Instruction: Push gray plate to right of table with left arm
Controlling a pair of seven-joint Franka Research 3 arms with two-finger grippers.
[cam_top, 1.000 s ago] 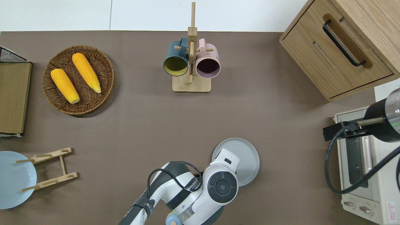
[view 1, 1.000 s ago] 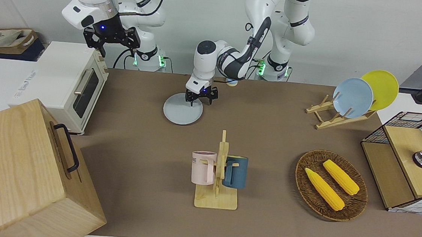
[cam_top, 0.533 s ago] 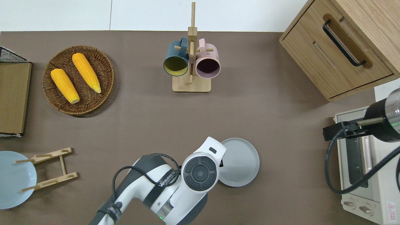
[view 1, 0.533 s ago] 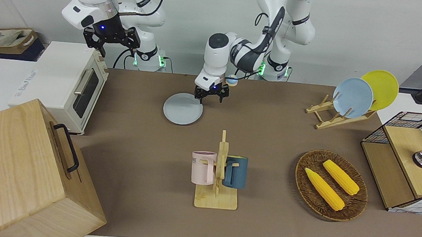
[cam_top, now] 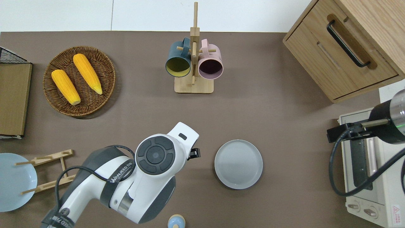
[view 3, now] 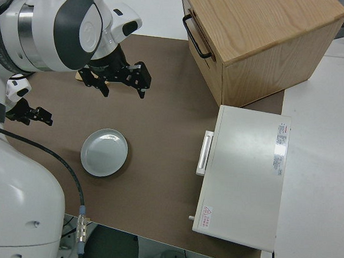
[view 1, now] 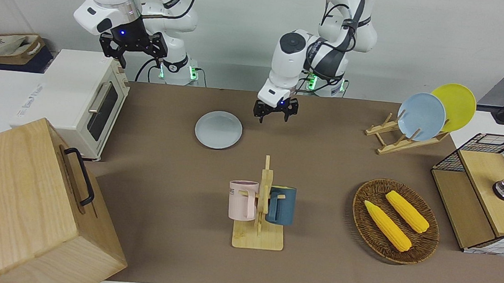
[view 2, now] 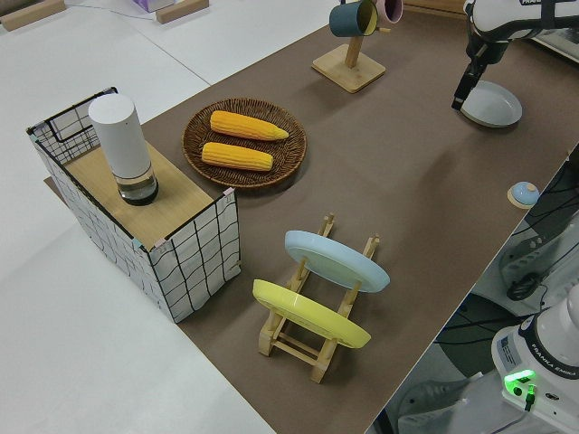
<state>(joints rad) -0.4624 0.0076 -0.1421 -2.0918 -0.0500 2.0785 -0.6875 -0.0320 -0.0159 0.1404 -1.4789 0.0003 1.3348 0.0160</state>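
Observation:
The gray plate (view 1: 218,130) (cam_top: 238,164) lies flat on the brown table (view 1: 322,165), fairly near the robots and toward the right arm's end. My left gripper (view 1: 274,116) (view 3: 28,116) hangs open and empty over bare table beside the plate, toward the left arm's end, with a clear gap to the rim. In the overhead view the wrist hides most of it. The side view shows the left gripper (view 2: 464,90) close to the plate (view 2: 491,102). The right arm is parked, its gripper (view 1: 132,53) open.
A mug rack (view 1: 261,209) stands mid-table, farther from the robots. A toaster oven (view 1: 82,101) and a wooden drawer cabinet (view 1: 26,204) fill the right arm's end. A corn basket (view 1: 395,221), a plate rack (view 1: 407,138) and a wire shelf (view 1: 486,191) are at the left arm's end.
My left gripper rose off the gray plate's rim and swung away toward the left arm's end. The plate has stayed where it was. The right arm has not moved.

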